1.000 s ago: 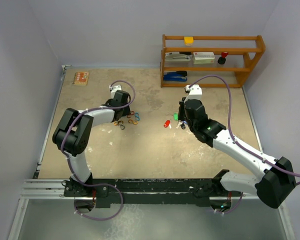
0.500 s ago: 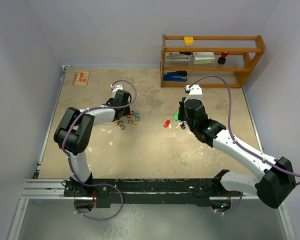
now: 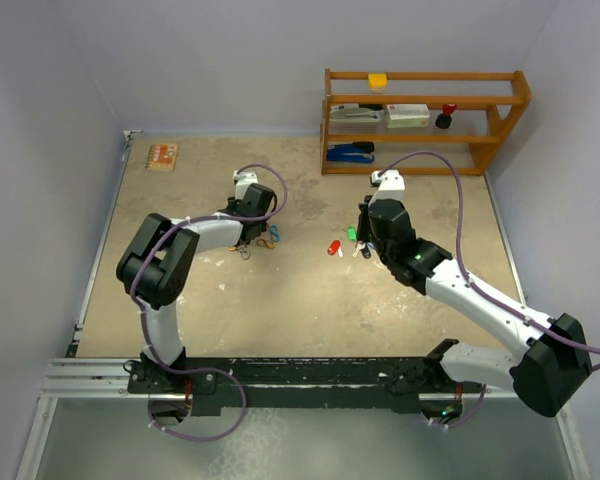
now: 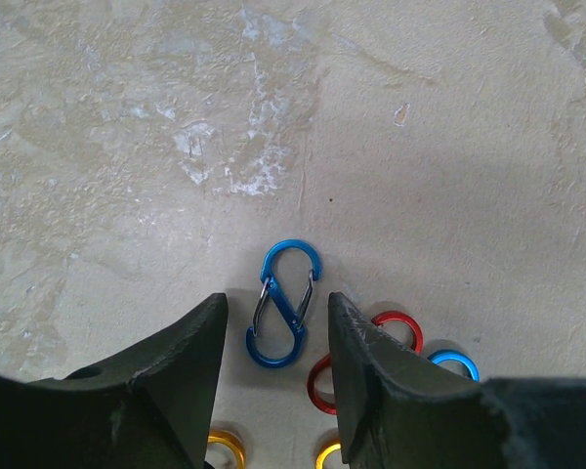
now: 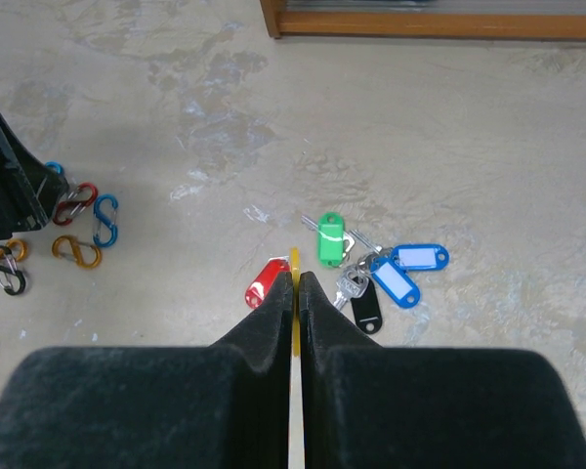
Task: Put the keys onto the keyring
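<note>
The small silver metal keys with coloured plastic tags [image 5: 350, 283] should be light, stiff and slick. The flat tag faces look like the best place to pinch, which leaves the hole at the head free for the ring. They lie in a loose cluster on the mottled beige counter [image 5: 469, 147], just ahead and right of the right gripper's [image 5: 294, 277] jaws. Those jaws are pressed together on a thin yellow plastic tag [image 5: 294, 256], seen edge-on.

Tags counted: one red, one green, two blue, one black and the yellow, six in all. The silver blades are too small to count.

The left gripper's [image 4: 276, 301] jaws are spread, with a blue metal S-shaped clip [image 4: 285, 305] flat between them and neither jaw visibly touching it. Clips around those jaws: two blue, one red, at least one orange and one dark.
</note>
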